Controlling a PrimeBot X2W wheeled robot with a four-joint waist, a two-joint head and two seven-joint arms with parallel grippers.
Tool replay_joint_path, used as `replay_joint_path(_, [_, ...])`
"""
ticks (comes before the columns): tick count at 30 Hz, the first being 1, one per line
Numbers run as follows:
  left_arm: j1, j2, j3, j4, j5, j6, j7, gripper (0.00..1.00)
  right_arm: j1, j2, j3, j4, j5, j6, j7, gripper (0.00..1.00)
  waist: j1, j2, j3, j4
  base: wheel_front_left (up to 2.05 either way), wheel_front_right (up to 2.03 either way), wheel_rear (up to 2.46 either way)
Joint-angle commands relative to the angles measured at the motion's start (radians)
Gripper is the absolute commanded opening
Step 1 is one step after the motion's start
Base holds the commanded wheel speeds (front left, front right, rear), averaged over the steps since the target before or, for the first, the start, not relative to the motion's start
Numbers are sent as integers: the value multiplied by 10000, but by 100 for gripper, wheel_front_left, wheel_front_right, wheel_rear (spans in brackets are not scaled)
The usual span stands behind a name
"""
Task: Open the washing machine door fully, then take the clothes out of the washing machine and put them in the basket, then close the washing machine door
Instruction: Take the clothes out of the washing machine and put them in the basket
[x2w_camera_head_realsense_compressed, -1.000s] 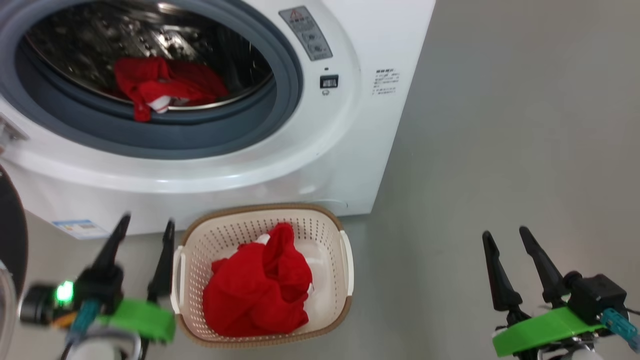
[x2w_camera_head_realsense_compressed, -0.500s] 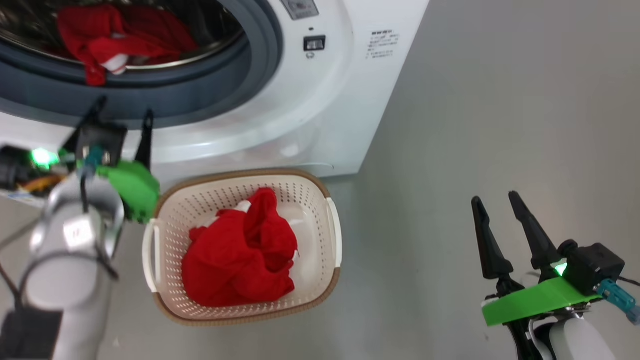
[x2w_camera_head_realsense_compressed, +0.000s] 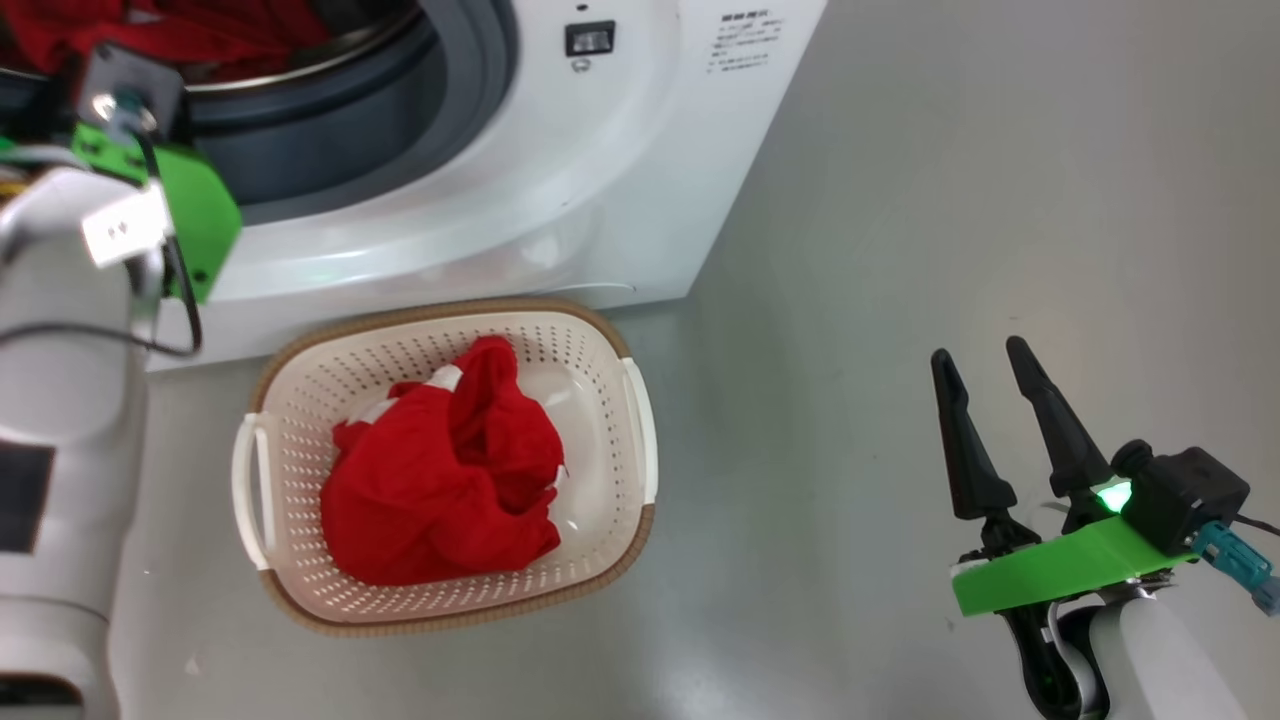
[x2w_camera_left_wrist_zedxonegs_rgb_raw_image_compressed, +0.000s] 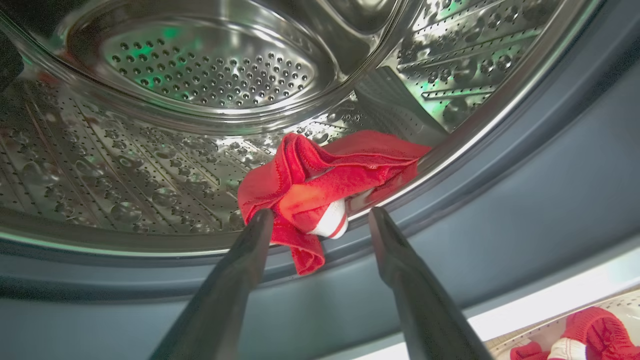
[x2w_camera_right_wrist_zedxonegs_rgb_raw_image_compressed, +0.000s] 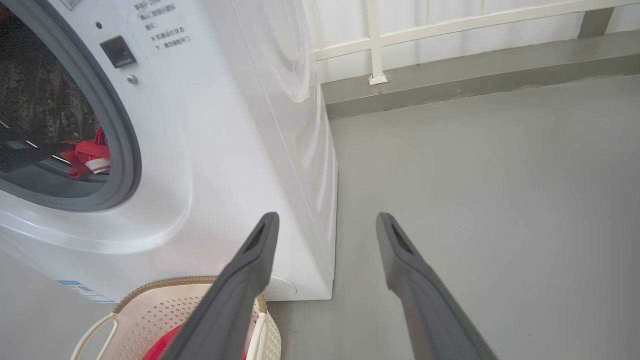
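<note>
The washing machine stands open, and its door is out of view. One piece of red clothes with white trim lies on the drum's front lip, partly over the grey gasket. My left gripper is open just in front of it, a finger on either side and not touching. More red clothes lie bundled in the basket on the floor below the opening. My right gripper is open and holds nothing, low to the right of the basket.
My left forearm rises along the basket's left side to the machine's opening. Bare grey floor stretches to the machine's right. In the right wrist view a white railing and a low kerb run behind it.
The head camera has tilted down and the picture has shifted. My left arm reached forward from beside the basket to the drum opening. The right gripper stayed where it was.
</note>
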Motion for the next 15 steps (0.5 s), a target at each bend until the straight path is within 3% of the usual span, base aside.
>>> replay_joint_path(1, [-367,531,111,-21,142,161,92,100,-133,-30,285,-251,238,48,-65,100,0,-1,183,-148,0,0,0])
replay_joint_path(15, [-1692,992,-242,1345,315,682,365,100,-449,-30,588,-319,669,48,-65,100,0,-1,830,-752,0,0,0])
